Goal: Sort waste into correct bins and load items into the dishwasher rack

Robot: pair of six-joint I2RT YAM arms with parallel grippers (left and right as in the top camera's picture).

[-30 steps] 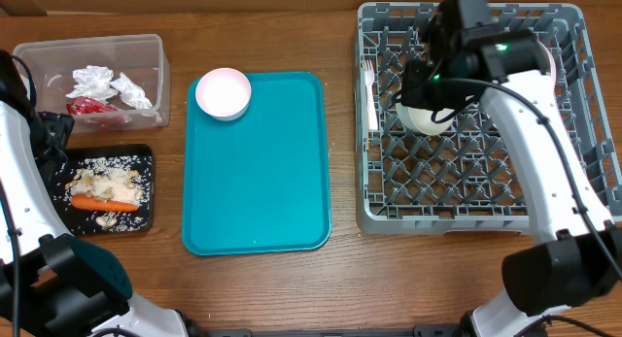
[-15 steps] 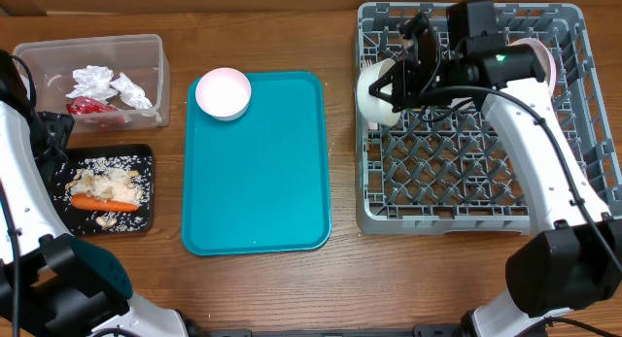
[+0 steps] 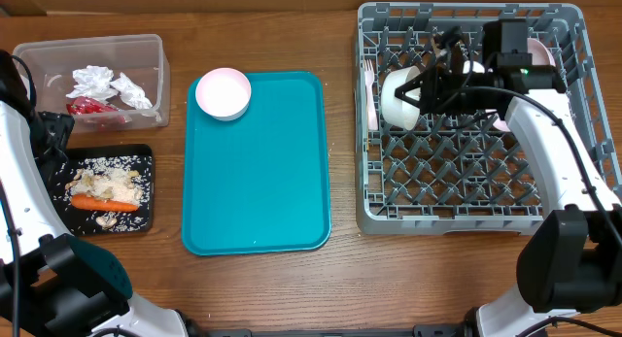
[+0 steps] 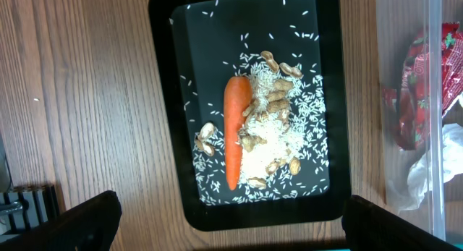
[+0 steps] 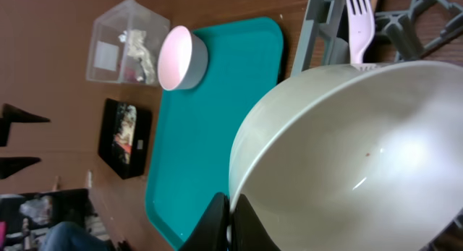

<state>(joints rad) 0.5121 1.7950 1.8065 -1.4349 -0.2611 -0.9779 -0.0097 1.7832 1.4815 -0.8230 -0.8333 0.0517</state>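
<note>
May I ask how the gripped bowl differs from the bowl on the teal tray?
The held bowl is tipped on its side over the rack, pinched by the right gripper; the tray bowl sits flat, untouched, on the teal tray. Both are small and round; the held one is white, the tray one pink inside.

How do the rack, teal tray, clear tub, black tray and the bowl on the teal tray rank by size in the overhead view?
Largest first:
1. grey rack
2. teal tray
3. clear tub
4. black tray
5. pink bowl on the tray

Overhead straight down; L wrist cam close above black tray, shared w/ overhead
</note>
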